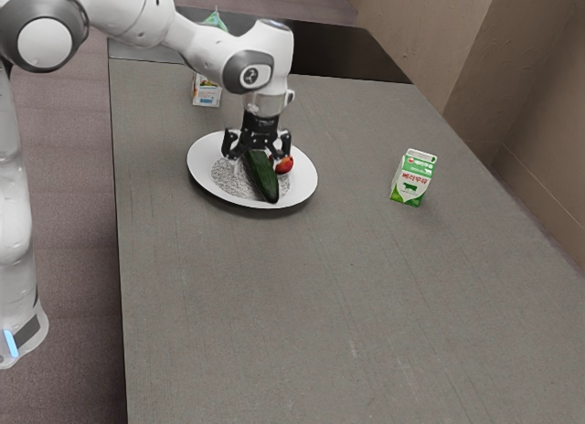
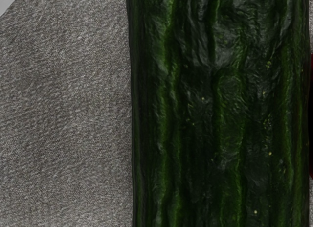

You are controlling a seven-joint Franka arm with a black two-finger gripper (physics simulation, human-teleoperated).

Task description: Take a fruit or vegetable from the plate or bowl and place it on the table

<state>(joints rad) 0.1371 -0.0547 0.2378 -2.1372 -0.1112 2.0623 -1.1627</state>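
Note:
My gripper (image 1: 257, 155) is low over the white plate (image 1: 200, 161), its two fingers spread wide on either side of a dark green cucumber (image 1: 264, 177). The cucumber lies on the plate's speckled grey middle, one end under the hand and the other toward the plate's near rim. A small red fruit (image 1: 285, 164) is beside it, close to one finger. In the wrist view the cucumber (image 2: 220, 109) is large and very near the hand, with the speckled plate surface (image 2: 63, 109) alongside. Its far end is hidden by the gripper.
A green and white milk carton (image 1: 413, 179) stands on the grey table (image 1: 274, 305), toward the exterior view's right from the plate. Another carton (image 1: 207, 91) stands behind the plate, partly covered by the arm. A wall rises beyond the table's far side.

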